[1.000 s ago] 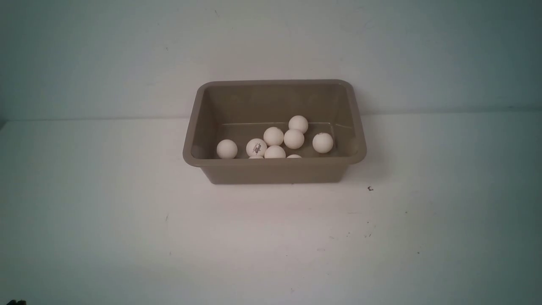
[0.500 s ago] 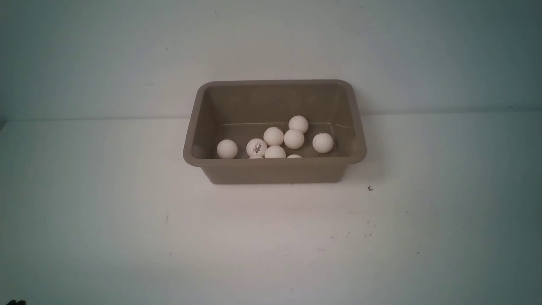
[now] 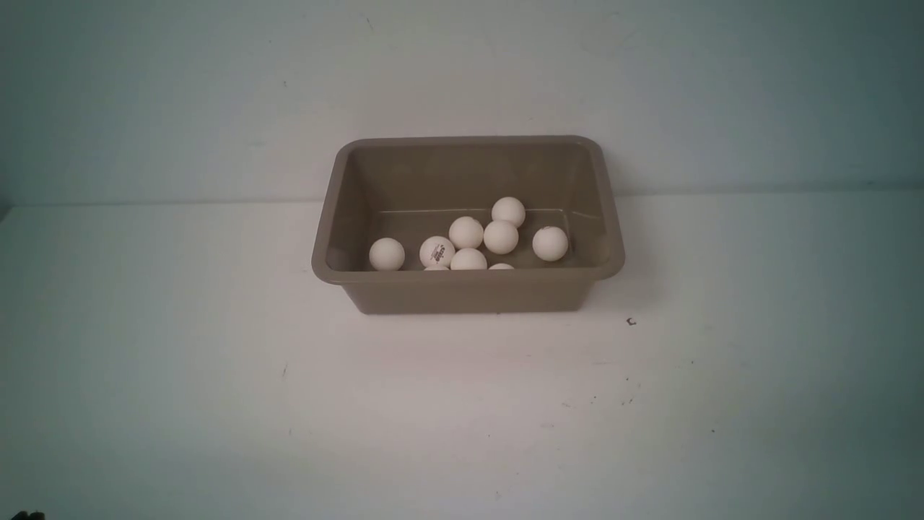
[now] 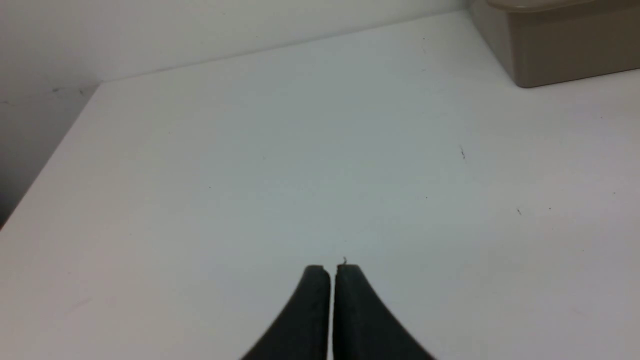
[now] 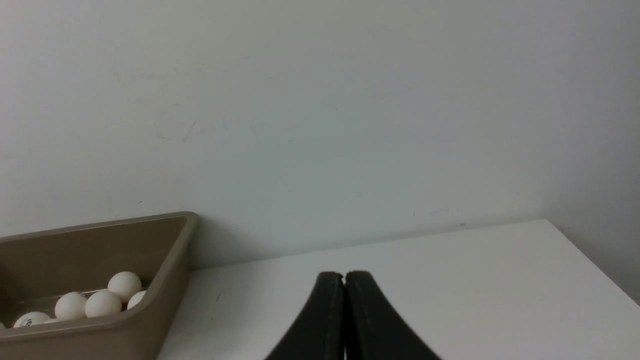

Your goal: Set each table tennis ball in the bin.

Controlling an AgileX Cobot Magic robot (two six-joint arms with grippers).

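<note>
The white table (image 3: 180,375) is seen bare on every side of the bin (image 3: 468,287), its far edge met by the wall (image 3: 462,72). The bin is set near that far edge, centred between the arms. The table tennis balls (image 3: 501,237) are gathered inside it, toward the near wall. The left gripper (image 4: 332,270) and right gripper (image 5: 344,276) are held closed and empty, well apart from the bin.

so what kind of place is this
Probably a robot test bench, not a home: a bare white tabletop against a blank pale wall, holding only a taupe-brown plastic bin of small white balls.
</note>
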